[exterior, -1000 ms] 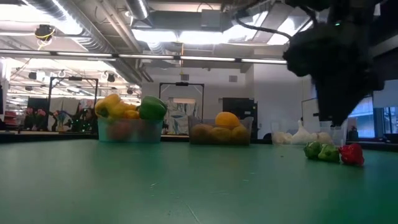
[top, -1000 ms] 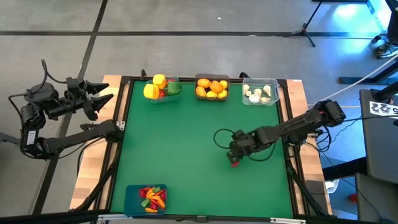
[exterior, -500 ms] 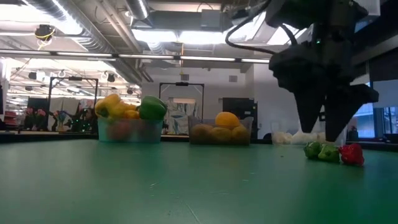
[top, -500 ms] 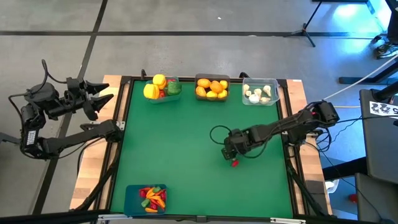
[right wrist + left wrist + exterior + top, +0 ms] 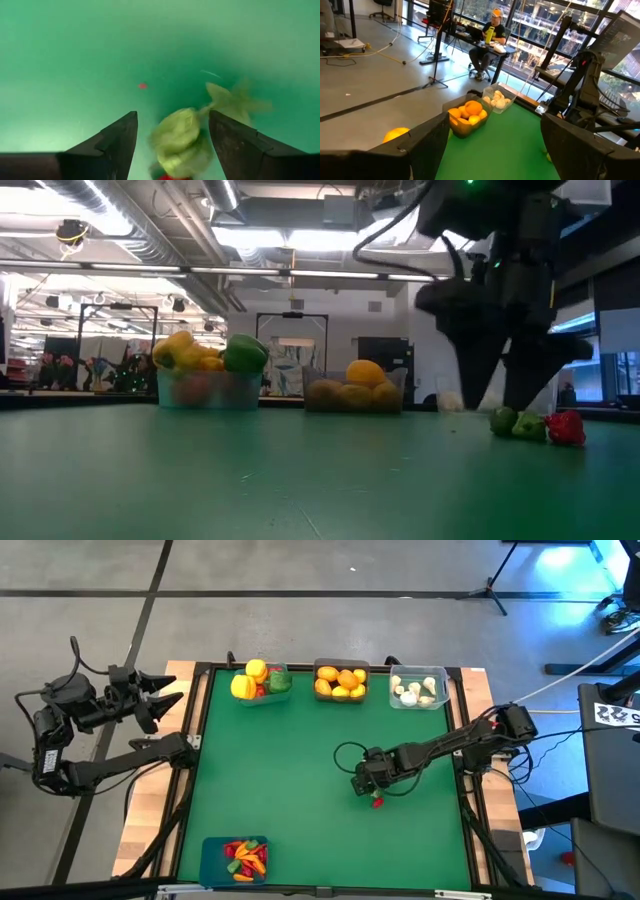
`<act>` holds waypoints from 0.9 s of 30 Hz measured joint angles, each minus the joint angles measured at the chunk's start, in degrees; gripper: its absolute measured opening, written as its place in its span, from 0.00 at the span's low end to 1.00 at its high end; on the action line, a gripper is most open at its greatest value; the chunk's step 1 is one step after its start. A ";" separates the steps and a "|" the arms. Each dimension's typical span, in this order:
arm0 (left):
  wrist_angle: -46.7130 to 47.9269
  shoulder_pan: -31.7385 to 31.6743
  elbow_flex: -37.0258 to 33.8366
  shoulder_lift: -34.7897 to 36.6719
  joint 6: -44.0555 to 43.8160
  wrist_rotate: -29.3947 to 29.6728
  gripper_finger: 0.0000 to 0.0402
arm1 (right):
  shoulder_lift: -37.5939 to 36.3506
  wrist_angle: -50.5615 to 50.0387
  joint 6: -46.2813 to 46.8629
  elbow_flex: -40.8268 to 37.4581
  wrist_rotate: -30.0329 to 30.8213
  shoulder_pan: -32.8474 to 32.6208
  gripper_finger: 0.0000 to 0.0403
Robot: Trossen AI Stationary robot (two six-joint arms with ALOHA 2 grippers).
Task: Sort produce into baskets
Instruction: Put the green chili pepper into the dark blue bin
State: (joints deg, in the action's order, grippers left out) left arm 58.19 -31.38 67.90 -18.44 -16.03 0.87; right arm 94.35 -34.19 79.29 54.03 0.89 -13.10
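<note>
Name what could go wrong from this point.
The right claw hangs open over a green pepper that lies against a red one. Closing could catch both or knock the red one away. The pepper sits off centre between the fingers, so the grip may slip.

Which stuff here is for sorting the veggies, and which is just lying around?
For the job: teal bin, dark bin, clear bin, blue bin, loose green pepper, red pepper, right gripper by them.
Just around: seated person, tripod stand, left gripper, waiting beside the table.

A red-and-green chilli [image 5: 535, 425] lies on the green mat (well apart from the four filled baskets [image 5: 340, 683]).
</note>
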 joint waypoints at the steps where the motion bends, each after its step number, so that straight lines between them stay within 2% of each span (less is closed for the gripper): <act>1: 0.01 0.00 0.00 0.00 -0.02 -0.01 0.77 | 0.69 1.17 -0.01 0.06 -0.01 0.00 0.60; 9: -0.02 0.00 0.00 0.00 -0.20 -0.01 0.77 | 5.10 2.09 1.67 0.34 -2.71 0.08 0.60; 12: -0.04 0.00 0.00 0.00 -0.25 0.01 0.77 | 5.18 0.59 2.81 0.87 -2.64 0.07 0.56; 27: -0.07 0.00 0.00 0.00 -0.50 -0.01 0.77 | 5.51 -1.68 1.50 2.81 -2.53 0.00 0.08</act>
State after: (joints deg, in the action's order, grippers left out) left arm 58.13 -31.38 67.90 -18.44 -16.53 0.86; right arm 99.86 -35.88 80.79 56.84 -1.64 -13.10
